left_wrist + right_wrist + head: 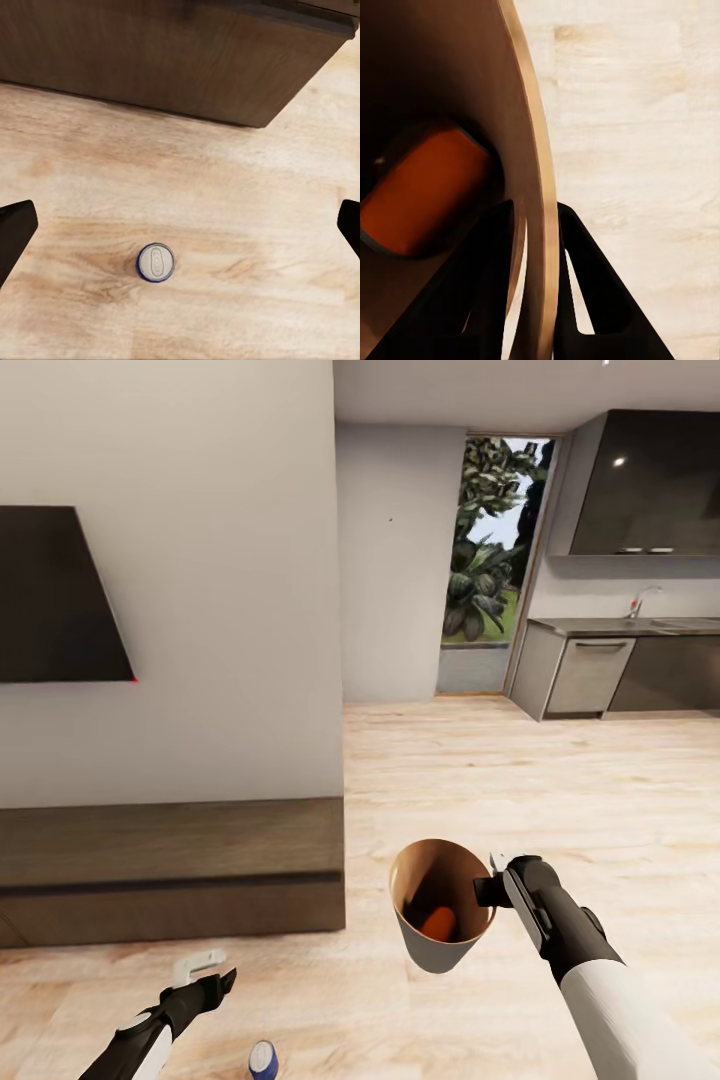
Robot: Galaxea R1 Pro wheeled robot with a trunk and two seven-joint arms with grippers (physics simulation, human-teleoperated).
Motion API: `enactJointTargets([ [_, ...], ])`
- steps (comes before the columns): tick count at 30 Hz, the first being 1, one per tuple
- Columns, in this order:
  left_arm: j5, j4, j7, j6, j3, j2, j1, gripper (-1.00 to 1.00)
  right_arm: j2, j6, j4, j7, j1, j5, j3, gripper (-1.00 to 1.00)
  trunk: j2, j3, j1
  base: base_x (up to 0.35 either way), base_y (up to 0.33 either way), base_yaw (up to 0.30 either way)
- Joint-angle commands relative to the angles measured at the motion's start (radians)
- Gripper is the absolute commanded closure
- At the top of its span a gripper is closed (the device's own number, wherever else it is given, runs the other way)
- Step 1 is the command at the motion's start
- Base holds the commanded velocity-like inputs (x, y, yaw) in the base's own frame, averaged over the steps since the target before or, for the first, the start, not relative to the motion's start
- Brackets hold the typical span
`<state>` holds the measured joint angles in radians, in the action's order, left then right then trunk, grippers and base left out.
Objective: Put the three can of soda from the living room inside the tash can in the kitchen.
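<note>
My right gripper (487,888) is shut on the rim of the brown tash can (440,952), holding it tilted above the floor. An orange can of soda (437,923) lies inside it; in the right wrist view that orange can (424,191) rests against the dark inner wall, with the rim (536,187) pinched between the fingers (585,300). A dark blue can of soda (263,1061) with a silvery top stands upright on the floor. My left gripper (205,972) hovers open above it, and the blue can (155,262) is well below the spread fingertips (13,232).
A long low dark-wood cabinet (170,865) stands against the wall to the left, under a black television (55,595). The kitchen, with dark cabinets (640,485) and a counter (620,660), lies far right beyond open wood floor (520,780). A glass door (490,560) is straight ahead.
</note>
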<state>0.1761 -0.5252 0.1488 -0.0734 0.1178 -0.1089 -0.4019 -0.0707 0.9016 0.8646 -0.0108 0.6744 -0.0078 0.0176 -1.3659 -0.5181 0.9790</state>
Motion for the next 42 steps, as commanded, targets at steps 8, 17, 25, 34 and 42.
enactJointTargets([
  [8,0.0,0.001,0.0,0.001,0.0,0.0,0.0,-1.0,0.0,-0.001,0.001,-0.005,0.001,-0.012,-0.001,1.0,0.0,0.0,0.0,0.221,0.0,0.0],
  [17,0.0,0.0,0.0,0.001,-0.002,0.0,0.0,-1.0,0.0,0.0,0.001,-0.005,0.001,-0.012,-0.001,1.0,0.0,0.0,0.0,0.023,0.0,0.0],
  [25,0.0,-0.001,0.0,0.001,-0.003,0.0,0.0,-1.0,0.0,0.0,0.001,-0.005,0.001,-0.012,-0.001,1.0,0.0,0.0,0.0,0.006,0.0,0.0],
  [34,-0.001,0.0,0.0,0.0,-0.003,0.0,0.0,-1.0,0.0,-0.001,0.001,-0.005,0.001,-0.012,-0.001,1.0,0.0,0.0,0.0,0.182,0.0,0.0],
  [42,0.0,-0.001,0.001,0.001,-0.003,0.0,0.0,-1.0,0.0,-0.001,0.001,-0.005,0.001,-0.012,-0.001,1.0,0.0,0.0,0.0,0.101,0.0,0.0],
])
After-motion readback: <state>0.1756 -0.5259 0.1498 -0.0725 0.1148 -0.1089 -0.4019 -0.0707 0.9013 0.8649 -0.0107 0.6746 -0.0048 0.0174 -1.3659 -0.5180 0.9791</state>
